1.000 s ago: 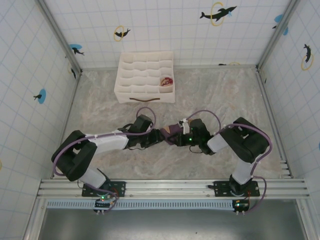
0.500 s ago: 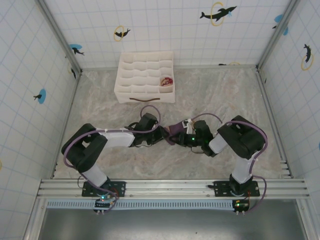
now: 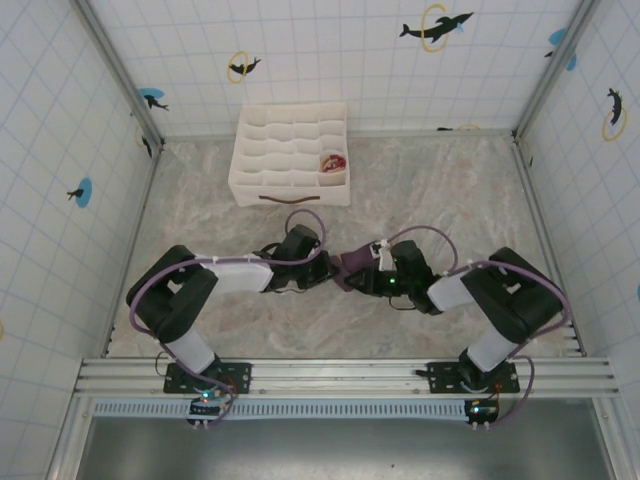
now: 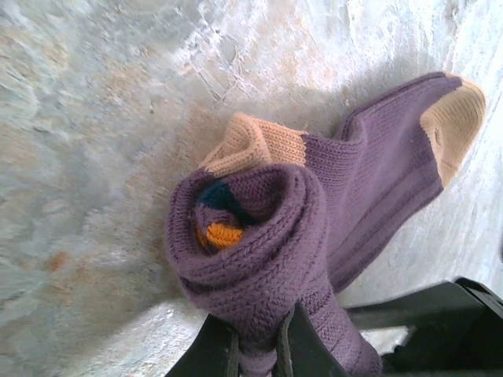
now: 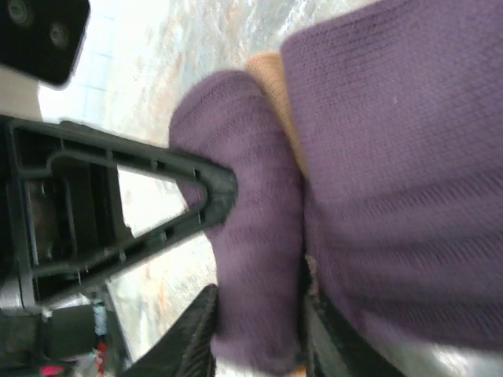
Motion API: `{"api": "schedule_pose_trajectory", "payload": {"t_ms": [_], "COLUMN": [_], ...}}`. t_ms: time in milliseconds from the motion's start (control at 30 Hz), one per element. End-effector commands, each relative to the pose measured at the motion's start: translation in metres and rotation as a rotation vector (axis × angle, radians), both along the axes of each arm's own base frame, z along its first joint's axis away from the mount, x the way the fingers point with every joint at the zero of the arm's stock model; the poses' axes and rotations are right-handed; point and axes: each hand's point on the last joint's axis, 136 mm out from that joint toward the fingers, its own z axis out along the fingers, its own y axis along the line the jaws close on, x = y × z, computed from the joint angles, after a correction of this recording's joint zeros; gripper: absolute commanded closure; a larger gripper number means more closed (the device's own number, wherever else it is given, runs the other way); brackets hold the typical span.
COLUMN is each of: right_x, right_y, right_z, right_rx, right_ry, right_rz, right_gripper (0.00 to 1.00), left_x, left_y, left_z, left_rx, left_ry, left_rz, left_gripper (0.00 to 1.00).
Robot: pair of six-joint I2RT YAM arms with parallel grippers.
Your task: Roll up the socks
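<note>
The purple sock (image 3: 350,264) lies mid-table between both grippers. In the left wrist view it (image 4: 267,236) is partly rolled, with orange cuff stripes in the coil's core and its tan toe stretched out flat to the upper right. My left gripper (image 4: 258,352) is shut on the roll's near end. My right gripper (image 5: 259,338) stands with its jaws parted around a fold of the same sock (image 5: 259,236), and the fabric fills the gap. A left finger (image 5: 134,212) presses the roll from the other side. A rolled beige and red sock (image 3: 333,162) sits in the box.
The white gridded organiser box (image 3: 290,185) stands at the back, left of centre, beyond both grippers. Tiled walls close in the marbled table on three sides. The two wrists (image 3: 300,262) nearly meet head-on over the sock.
My left gripper has closed onto the rolled end of the purple sock. The right jaws have widened, and the right arm's elbow has swung out to the right.
</note>
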Motion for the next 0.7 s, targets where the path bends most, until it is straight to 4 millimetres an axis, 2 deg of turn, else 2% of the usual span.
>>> {"api": "schedule_pose_trajectory", "payload": {"t_ms": [0, 167, 367, 667], "right_x": [-0.017, -0.009, -0.011, -0.022], "right_y": [-0.017, -0.014, -0.005, 0.025], "right_z": [-0.012, 0.019, 0.040, 0.060], "right_rx": [-0.201, -0.308, -0.546, -0.854], "right_ry": [-0.036, -0.241, -0.550, -0.984], "right_rz": [0.061, 0.091, 0.150, 0.242], "right_gripper": [0.61, 0.51, 0.34, 0.33], "left_x": [-0.005, -0.010, -0.016, -0.023], "left_y": [0.041, 0.049, 0.052, 0.051], "left_z": [-0.024, -0.019, -0.015, -0.009], "left_rx": [0.190, 0.211, 0.194, 0.161], "left_ry": [0.031, 0.033, 0.048, 0.058], "left_rz": [0.045, 0.050, 0.061, 0.049], "left_gripper": [1.00, 1.00, 1.00, 1.00]}}
